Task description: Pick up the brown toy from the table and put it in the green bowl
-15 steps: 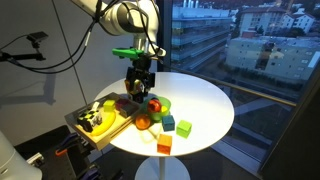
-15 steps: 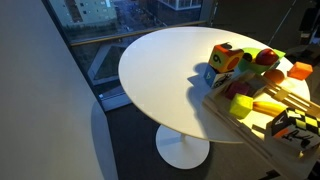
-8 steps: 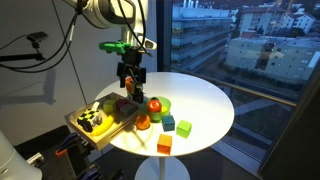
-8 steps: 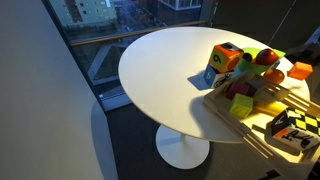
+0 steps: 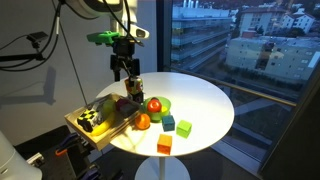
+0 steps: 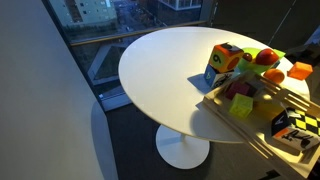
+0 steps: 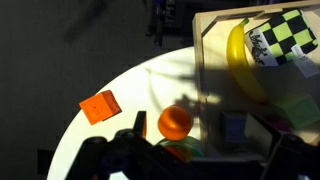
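The brown toy (image 5: 153, 104), reddish-brown in this light, lay inside the green bowl (image 5: 163, 103) near the middle of the round white table (image 5: 205, 100). In both exterior views it showed as a rounded lump above the bowl's rim (image 6: 276, 53). Just beside the bowl sat an orange ball (image 5: 143, 121), and behind it a multicoloured block (image 5: 133, 88) stood upright. Its printed faces showed large characters. A green cube (image 5: 184, 127) and an orange cube (image 5: 164, 144) lay apart from each other toward the table's near edge.

A wooden tray (image 5: 78, 122) rested on the table's edge, holding a black-and-yellow checkered cube (image 7: 275, 35) and a yellow banana-shaped toy (image 7: 240, 60). The tabletop was smooth and bare white, set on a single pedestal over a dark floor (image 6: 60, 130). Tall windows (image 5: 260, 40) beside it looked out on city buildings.

The gripper (image 5: 126, 76) hung well above the table, over the tray side of the bowl and touching nothing. In the wrist view its dark fingers (image 7: 130, 150) stood wide apart, with nothing held between them.
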{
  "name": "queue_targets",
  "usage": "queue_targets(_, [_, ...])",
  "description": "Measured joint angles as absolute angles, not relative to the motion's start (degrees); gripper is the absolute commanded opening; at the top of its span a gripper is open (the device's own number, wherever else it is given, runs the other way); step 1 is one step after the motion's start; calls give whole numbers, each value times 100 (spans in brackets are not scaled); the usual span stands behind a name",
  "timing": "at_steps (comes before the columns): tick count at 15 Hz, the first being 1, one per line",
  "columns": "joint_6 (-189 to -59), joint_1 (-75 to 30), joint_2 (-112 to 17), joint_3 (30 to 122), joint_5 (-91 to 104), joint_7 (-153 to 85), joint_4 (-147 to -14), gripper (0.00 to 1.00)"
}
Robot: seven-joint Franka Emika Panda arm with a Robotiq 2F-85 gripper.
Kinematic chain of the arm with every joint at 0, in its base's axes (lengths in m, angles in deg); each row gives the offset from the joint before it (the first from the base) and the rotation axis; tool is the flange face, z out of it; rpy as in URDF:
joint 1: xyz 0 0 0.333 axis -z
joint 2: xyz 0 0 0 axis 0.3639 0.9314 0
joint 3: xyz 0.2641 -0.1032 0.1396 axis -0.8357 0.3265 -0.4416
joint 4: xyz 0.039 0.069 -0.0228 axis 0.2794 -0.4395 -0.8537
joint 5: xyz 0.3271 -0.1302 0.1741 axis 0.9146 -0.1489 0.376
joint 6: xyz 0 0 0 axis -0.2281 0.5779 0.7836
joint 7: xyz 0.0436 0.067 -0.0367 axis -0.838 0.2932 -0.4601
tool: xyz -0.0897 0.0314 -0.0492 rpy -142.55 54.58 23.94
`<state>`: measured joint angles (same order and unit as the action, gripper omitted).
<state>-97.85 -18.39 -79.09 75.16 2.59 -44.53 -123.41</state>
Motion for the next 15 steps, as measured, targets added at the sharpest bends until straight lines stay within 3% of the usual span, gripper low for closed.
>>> queue_targets(15, [-10017, -1864, -8488, 7516, 723, -4458, -12663, 100])
